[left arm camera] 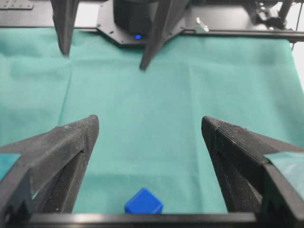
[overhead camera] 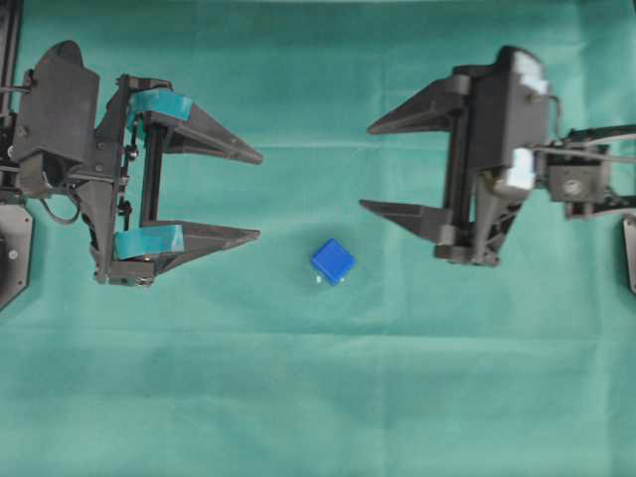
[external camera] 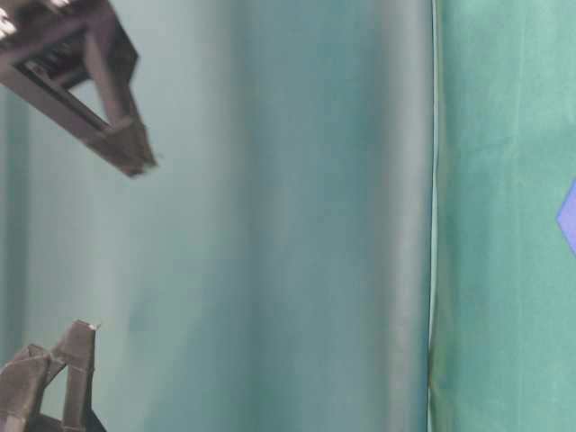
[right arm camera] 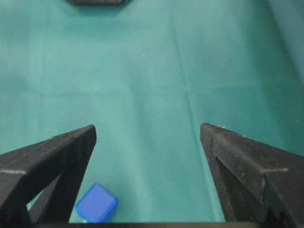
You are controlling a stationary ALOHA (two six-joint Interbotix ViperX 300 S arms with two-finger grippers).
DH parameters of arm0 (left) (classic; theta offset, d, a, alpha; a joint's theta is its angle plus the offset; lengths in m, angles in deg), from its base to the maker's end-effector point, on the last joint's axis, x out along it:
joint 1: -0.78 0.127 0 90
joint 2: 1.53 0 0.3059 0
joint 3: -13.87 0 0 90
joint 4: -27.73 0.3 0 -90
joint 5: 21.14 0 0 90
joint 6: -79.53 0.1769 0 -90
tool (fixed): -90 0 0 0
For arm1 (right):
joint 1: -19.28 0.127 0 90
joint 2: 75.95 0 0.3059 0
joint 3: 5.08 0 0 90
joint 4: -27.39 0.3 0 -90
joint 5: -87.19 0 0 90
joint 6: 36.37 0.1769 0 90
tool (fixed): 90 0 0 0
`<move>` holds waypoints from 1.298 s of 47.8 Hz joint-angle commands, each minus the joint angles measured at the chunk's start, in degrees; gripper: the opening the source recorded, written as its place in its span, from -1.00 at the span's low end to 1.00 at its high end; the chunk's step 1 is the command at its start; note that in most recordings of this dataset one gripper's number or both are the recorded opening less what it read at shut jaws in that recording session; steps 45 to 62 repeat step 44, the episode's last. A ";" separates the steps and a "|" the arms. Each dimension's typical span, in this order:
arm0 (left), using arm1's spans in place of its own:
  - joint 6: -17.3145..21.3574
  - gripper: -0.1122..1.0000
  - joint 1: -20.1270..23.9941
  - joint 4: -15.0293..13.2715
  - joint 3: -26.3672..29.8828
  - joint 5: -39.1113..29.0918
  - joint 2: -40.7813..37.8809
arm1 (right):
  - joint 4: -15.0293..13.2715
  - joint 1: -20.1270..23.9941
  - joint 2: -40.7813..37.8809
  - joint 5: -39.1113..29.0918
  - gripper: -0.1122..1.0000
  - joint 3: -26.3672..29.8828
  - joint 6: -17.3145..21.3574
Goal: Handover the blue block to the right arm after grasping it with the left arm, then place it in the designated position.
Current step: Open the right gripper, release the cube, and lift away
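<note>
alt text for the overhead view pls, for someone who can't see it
A small bright blue plastic cube lies free on a green cloth-covered table, between two open robot pincers and slightly nearer the viewer than both. The left pincer, banded with teal tape, and the white-patched dark right pincer point toward each other, neither touching the cube.

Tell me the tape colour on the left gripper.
Teal, on the left gripper; clearest in the overhead view.
</note>
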State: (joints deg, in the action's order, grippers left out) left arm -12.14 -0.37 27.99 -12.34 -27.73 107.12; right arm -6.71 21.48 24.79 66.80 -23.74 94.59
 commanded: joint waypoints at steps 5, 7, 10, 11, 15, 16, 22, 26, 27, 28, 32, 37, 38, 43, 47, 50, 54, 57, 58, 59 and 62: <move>0.09 0.99 0.18 0.00 1.14 0.62 0.26 | -0.44 0.26 3.16 -0.09 0.90 0.35 -0.53; 0.09 0.99 0.18 0.00 1.14 0.62 0.18 | -0.44 0.26 3.34 -0.09 0.90 0.18 -0.62; 0.09 0.99 0.18 -0.09 1.14 0.62 0.18 | -0.53 0.26 3.34 0.18 0.90 0.09 -0.62; 0.09 0.99 0.18 0.00 1.23 0.62 0.18 | -0.44 0.26 3.25 0.18 0.90 0.09 -0.62; 0.09 0.99 0.18 -0.09 1.23 0.62 0.18 | -0.53 0.26 3.08 0.18 0.90 0.18 -0.70; 0.09 0.99 0.18 0.00 1.23 0.62 0.18 | -0.44 0.26 3.08 0.18 0.90 0.18 -0.70; 0.09 0.99 0.18 0.00 1.23 0.62 0.18 | -0.53 0.26 3.25 0.18 0.90 0.09 -0.70; 0.09 0.99 0.18 0.00 1.23 0.62 0.18 | -0.53 0.26 3.60 0.18 0.90 -0.26 -0.79; 0.09 0.99 0.18 0.00 1.23 0.53 0.18 | -0.53 0.26 3.78 0.18 0.90 -0.35 -0.79; 0.09 0.99 0.18 0.00 1.23 0.62 0.26 | -0.53 0.26 3.96 0.18 0.90 -0.53 -0.79; 0.00 0.99 0.18 0.00 1.23 0.62 0.26 | -0.53 0.26 4.83 0.26 0.90 -1.14 -0.79; 0.09 0.99 0.18 -0.09 1.14 0.53 0.35 | -0.53 0.26 6.24 0.62 0.90 -2.11 -0.79; 0.09 0.99 0.18 0.00 1.05 0.62 0.44 | -0.53 0.26 6.77 0.79 0.90 -2.55 -0.79; 0.09 0.99 0.18 0.00 0.97 0.62 0.53 | -0.79 0.26 8.61 2.02 0.90 -4.13 -0.79; 0.09 0.99 0.18 0.00 0.97 0.62 0.53 | -0.88 0.26 8.96 2.29 0.90 -4.39 -0.79; 0.09 0.99 0.18 0.00 0.97 0.62 0.53 | -0.88 0.26 8.96 2.29 0.90 -4.39 -0.79; 0.09 0.99 0.18 0.00 0.97 0.62 0.53 | -0.88 0.26 8.96 2.29 0.90 -4.39 -0.79; 0.09 0.99 0.18 0.00 0.97 0.62 0.53 | -0.88 0.26 8.96 2.29 0.90 -4.39 -0.79; 0.09 0.99 0.18 0.00 0.97 0.62 0.53 | -0.88 0.26 8.96 2.29 0.90 -4.39 -0.79; 0.09 0.99 0.18 0.00 0.97 0.62 0.53 | -0.88 0.26 8.96 2.29 0.90 -4.39 -0.79; 0.09 0.99 0.18 0.00 0.97 0.62 0.53 | -0.88 0.26 8.96 2.29 0.90 -4.39 -0.79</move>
